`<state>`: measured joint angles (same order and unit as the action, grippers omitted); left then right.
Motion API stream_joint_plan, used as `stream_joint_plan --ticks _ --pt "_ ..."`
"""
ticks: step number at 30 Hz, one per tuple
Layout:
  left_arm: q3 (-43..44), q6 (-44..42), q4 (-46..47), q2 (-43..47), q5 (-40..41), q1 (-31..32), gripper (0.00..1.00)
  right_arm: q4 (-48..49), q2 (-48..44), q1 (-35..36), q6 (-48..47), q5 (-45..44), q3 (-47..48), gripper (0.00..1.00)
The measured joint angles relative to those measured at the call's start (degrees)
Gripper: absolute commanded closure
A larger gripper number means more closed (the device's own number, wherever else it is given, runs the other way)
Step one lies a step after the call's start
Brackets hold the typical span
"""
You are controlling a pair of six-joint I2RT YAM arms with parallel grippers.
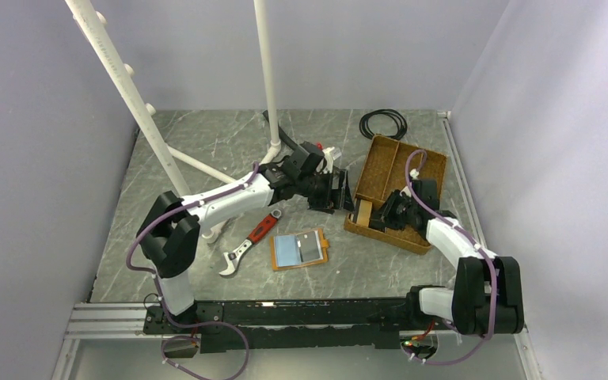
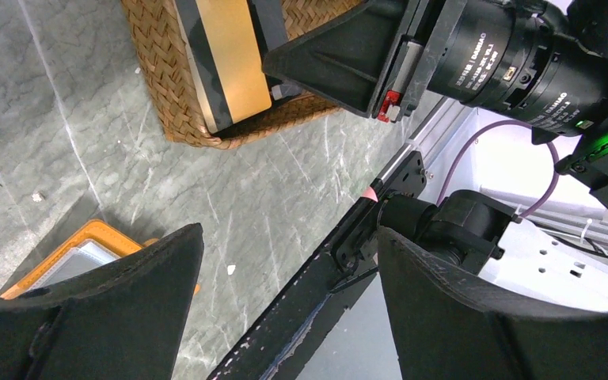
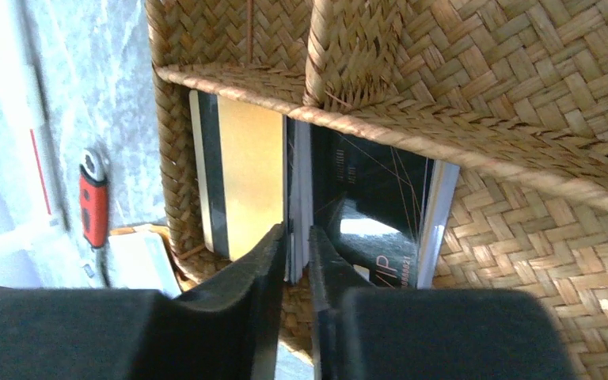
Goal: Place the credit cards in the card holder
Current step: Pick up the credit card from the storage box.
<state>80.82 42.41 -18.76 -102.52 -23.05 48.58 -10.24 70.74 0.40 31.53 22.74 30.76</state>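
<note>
Right now the right gripper is down inside the woven tray, working the compartment at its near end. Its fingers are pinched narrow onto a light-edged card that we see edge-on.

That's where the credit cards are, folks: bunched in that one compartment, with their long axes running from the fingers toward the divider wall. A gold card with a dark stripe down its long side sits on the left. A black card marked VIP sits on the right, tilted. The gold card's near end is in plain view, but how many cards are packed in there I can't tell.

Over to the left gripper: fingers spread wide with nothing between them, hanging over the marble table just beside the tray's corner.

The card holder lies open and flat on the table, apart from the tray and between the two arms. Its long axis runs roughly left to right with a slight tilt, bluish panel to the left. From the left wrist only one orange corner shows; the rest is cut off behind a finger.

A red-handled wrench lies just left of the holder, and a black cable coil sits at the far edge.
</note>
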Motion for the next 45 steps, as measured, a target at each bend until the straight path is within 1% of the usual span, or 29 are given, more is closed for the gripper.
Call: stream_joint_plan --ticks 2,4,10,12,17,21,26,45 --pt "0.0 0.0 0.0 0.3 0.0 0.0 0.15 -0.6 -0.7 0.0 -0.3 0.0 -0.2 0.68" --pt "-0.1 0.0 0.0 0.6 0.0 0.0 0.15 -1.3 -1.6 0.0 -0.5 0.4 -0.7 0.65" --pt "-0.3 0.0 0.0 1.3 0.0 0.0 0.15 -1.3 -1.6 0.0 -0.5 2.0 -0.9 0.64" --pt "-0.3 0.0 0.0 1.5 0.0 0.0 0.15 -1.2 -1.1 0.0 -0.5 2.4 -0.9 0.62" --pt "-0.7 0.2 0.0 1.7 0.0 0.0 0.15 -0.2 1.1 0.0 -0.4 3.7 -0.9 0.65" --pt "-1.0 0.2 0.0 1.9 0.0 0.0 0.15 0.0 0.5 0.0 -0.5 3.7 -0.9 0.75" --pt "-1.0 0.2 0.0 2.4 0.0 0.0 0.15 -0.4 -0.4 0.6 -0.6 3.2 -0.4 0.79" --pt "-2.1 0.3 0.5 2.4 -0.1 0.0 0.15 1.6 1.6 0.9 0.5 4.9 1.4 0.78"
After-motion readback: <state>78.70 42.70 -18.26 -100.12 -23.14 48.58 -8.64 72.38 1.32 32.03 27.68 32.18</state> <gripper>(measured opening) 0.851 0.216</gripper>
